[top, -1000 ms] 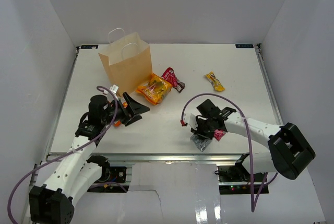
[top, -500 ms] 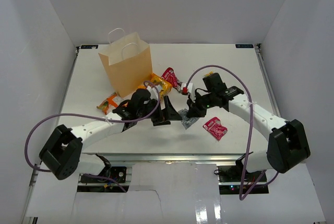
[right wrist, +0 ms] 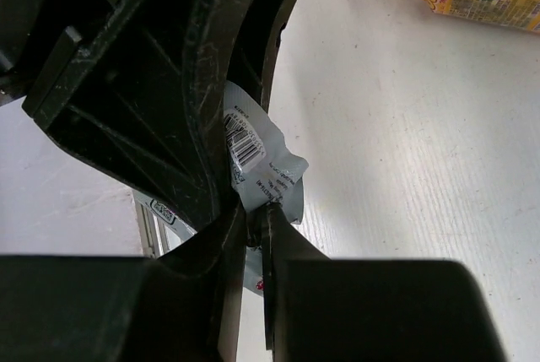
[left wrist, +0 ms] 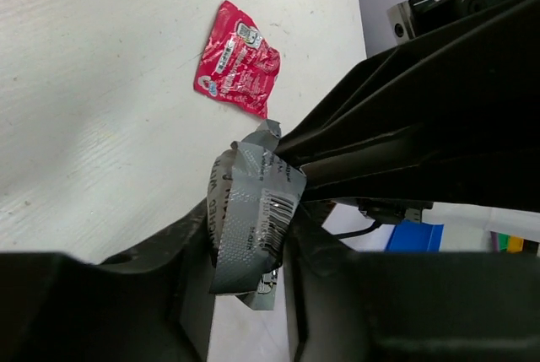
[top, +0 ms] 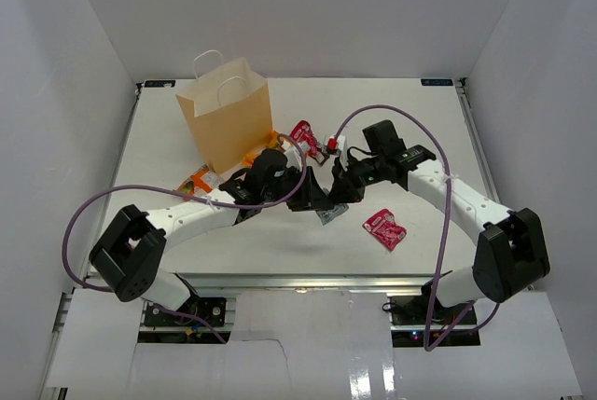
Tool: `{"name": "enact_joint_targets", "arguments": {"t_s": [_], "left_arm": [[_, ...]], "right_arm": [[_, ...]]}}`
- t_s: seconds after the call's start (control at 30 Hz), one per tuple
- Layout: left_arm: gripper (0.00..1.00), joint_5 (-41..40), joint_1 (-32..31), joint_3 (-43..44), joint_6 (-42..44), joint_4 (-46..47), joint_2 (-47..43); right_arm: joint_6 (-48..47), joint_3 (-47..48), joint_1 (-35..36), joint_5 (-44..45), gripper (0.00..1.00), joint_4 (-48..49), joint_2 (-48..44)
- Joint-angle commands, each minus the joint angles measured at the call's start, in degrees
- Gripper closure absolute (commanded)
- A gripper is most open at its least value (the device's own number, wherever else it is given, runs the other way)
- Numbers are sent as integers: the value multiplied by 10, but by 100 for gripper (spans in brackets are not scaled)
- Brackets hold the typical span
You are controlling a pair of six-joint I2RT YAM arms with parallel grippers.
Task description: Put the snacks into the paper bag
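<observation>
Two sets of fingers clench one silver-grey packet (left wrist: 251,206) above the bench (top: 438,120), left gripper (left wrist: 245,244) and right gripper (right wrist: 255,223) together (a hand-over, I judge). The paper bag (top: 229,125) stands apart at the back; a red-pink packet (top: 384,229) and others lie outside, unpacked.

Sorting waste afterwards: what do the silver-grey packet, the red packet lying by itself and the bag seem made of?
Silver-grey packet: probably metallised foil film, semi-gloss; it shows sharp creases and glints.
Red packet: likely glossy printed film; it is crinkled, with bright highlights.
Paper bag: tan kraft paper, matte, with crisp folds; its white handles could be paper or cord.
</observation>
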Motion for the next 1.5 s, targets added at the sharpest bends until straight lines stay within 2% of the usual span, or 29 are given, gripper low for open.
{"name": "enact_joint_targets", "arguments": {"t_s": [0.0,0.07,0.1,0.2,0.23,0.33,0.43,0.6,0.7,0.8,0.9,1.0,1.1,1.17,1.4,1.47], "left_arm": [[63,-12,0,10,13,-15,-7],[70,-12,0,14,16,-16,-6],[78,-11,0,15,18,-18,-6],[87,-12,0,24,27,-30,-2],[90,-13,0,27,30,-30,-2],[92,-30,0,37,48,-74,-7],[92,-54,2,48,74,-112,-16],[94,-98,25,95,125,-197,-45],[93,-156,60,138,163,-246,-69],[93,-221,101,242,216,-270,-100],[93,-261,148,310,287,-281,-107],[93,-244,197,395,349,-289,-85],[93,-169,246,472,388,-297,-50],[92,-154,259,510,408,-292,-37],[92,-136,336,509,522,-258,-8],[91,-138,340,498,555,-255,-2]], "right_arm": [[17,20,-11,-40,87,11,-5],[14,19,-14,-41,84,10,-6],[12,18,-14,-43,81,9,-6],[1,21,-18,-51,60,8,-8],[-2,23,-20,-50,45,8,-11],[-15,30,-32,-44,27,6,-17],[-35,38,-48,-34,22,5,-25],[-42,54,-100,-35,20,3,-34],[-38,58,-139,-47,20,3,-39],[-35,46,-168,-55,20,3,-48],[-35,27,-185,-60,20,6,-58],[-36,10,-189,-60,20,8,-68],[-40,0,-191,-55,20,7,-74],[-42,-4,-193,-53,20,8,-76],[-48,-8,-206,-38,20,7,-74],[-49,-7,-211,-38,20,8,-72]]}}
